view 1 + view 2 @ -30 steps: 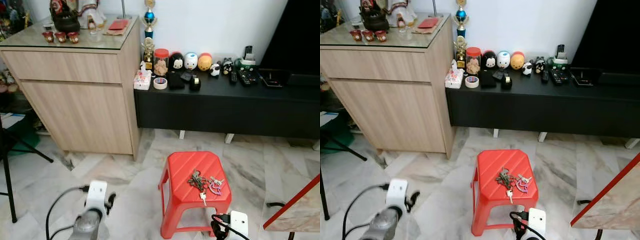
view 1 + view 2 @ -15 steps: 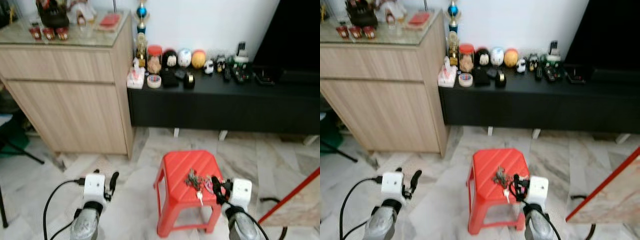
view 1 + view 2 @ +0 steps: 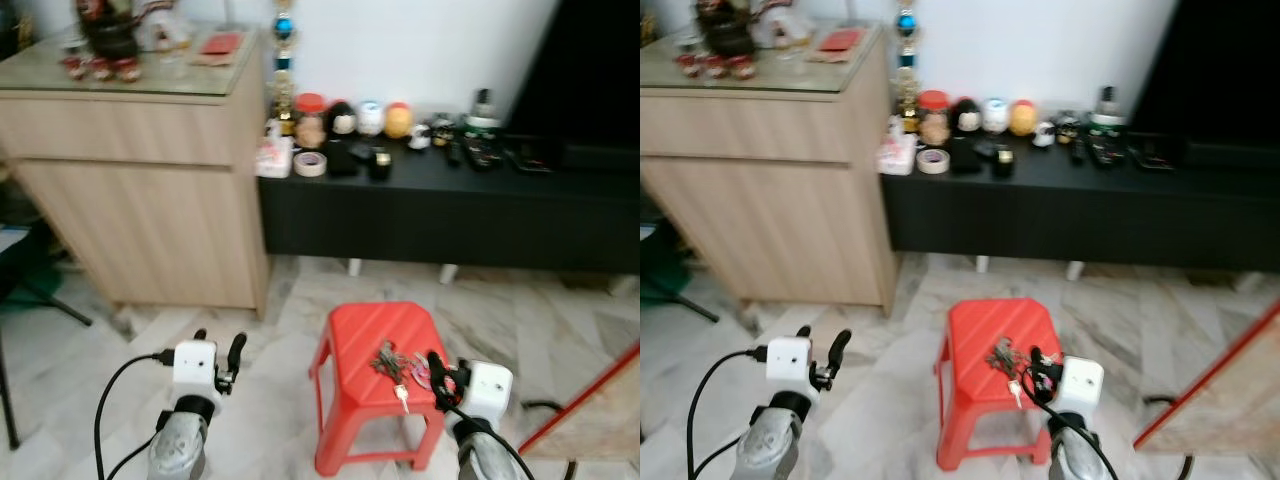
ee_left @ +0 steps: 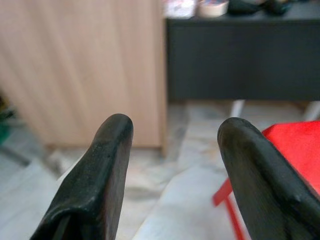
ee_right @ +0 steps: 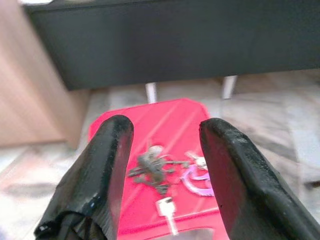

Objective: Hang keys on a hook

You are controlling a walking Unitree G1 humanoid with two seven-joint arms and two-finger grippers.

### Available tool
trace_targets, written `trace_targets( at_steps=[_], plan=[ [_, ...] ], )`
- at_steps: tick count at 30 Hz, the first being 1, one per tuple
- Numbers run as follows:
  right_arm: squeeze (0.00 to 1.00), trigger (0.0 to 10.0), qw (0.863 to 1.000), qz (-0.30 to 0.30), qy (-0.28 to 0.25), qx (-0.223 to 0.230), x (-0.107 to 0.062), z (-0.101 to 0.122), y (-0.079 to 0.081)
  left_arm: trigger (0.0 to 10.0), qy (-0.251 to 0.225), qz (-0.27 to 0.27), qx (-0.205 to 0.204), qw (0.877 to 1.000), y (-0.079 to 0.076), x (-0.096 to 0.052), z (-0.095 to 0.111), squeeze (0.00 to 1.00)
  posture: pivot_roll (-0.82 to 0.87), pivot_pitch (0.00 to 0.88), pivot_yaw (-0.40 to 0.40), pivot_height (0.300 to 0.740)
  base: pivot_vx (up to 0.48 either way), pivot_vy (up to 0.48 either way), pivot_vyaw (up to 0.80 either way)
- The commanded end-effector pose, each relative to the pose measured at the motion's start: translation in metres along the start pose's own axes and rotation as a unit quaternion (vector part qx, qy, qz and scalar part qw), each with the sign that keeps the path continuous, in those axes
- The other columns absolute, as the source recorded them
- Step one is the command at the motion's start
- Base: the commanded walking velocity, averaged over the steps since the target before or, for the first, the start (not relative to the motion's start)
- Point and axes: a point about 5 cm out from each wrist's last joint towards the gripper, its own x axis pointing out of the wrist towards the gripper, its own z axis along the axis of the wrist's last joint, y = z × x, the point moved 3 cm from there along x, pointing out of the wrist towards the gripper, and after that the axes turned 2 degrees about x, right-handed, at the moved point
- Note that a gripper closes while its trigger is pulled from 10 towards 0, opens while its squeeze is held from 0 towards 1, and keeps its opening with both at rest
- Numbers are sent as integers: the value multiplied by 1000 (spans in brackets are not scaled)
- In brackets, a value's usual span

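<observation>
We see the keys (image 3: 398,364) lying in a loose bunch on the top of a red stool (image 3: 362,333), toward its near right part, with a pink ring among them and one key pointing back toward us. Our right gripper (image 3: 436,368) hovers at about 3 o'clock from the bunch, just beside it, over the stool's right edge. In the right wrist view the two black fingers (image 5: 107,165) stand well apart and hold nothing, and the keys (image 5: 162,170) show between them, a little way ahead at 12 o'clock.

Our left gripper (image 3: 233,353) hangs over the marble floor (image 3: 260,400), well apart from the keys, at about 9 o'clock from the stool. Its wrist view shows the fingers (image 4: 100,175) spread and empty, a corner of the stool (image 4: 295,150) at the edge, and ahead a wooden cabinet (image 4: 85,65) beside a low black console (image 4: 240,55).

The eye views add what the wrist views miss: the console's (image 3: 450,205) top crowded with small figurines and remotes.
</observation>
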Motion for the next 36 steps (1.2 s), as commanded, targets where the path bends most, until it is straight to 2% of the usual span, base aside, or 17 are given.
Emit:
trace_targets(
  at_steps=[1,4,13,23,36],
  plan=[
    [0,10000,1000,-1,4,7,-1,-1,-1,10000,2,1,-5,1000,1,0,1,0,57,0,-68,740,0,0,0],
    [0,10000,1000,-11,-3,22,1,2,-4,10000,1,-3,-7,1000,-1,2,3,0,56,0,-67,740,0,0,0],
    [0,10000,999,-11,1,33,8,6,6,10000,4,-8,-10,1000,-5,4,5,0,55,0,-68,740,0,0,0],
    [0,10000,999,-21,9,33,9,5,5,10000,5,-13,-6,1000,-6,3,6,0,59,0,-62,740,292,0,0],
    [0,10000,1000,2,6,18,13,8,12,10000,4,-15,-10,1000,-5,5,9,0,61,0,-58,740,326,0,72]
  ],
)
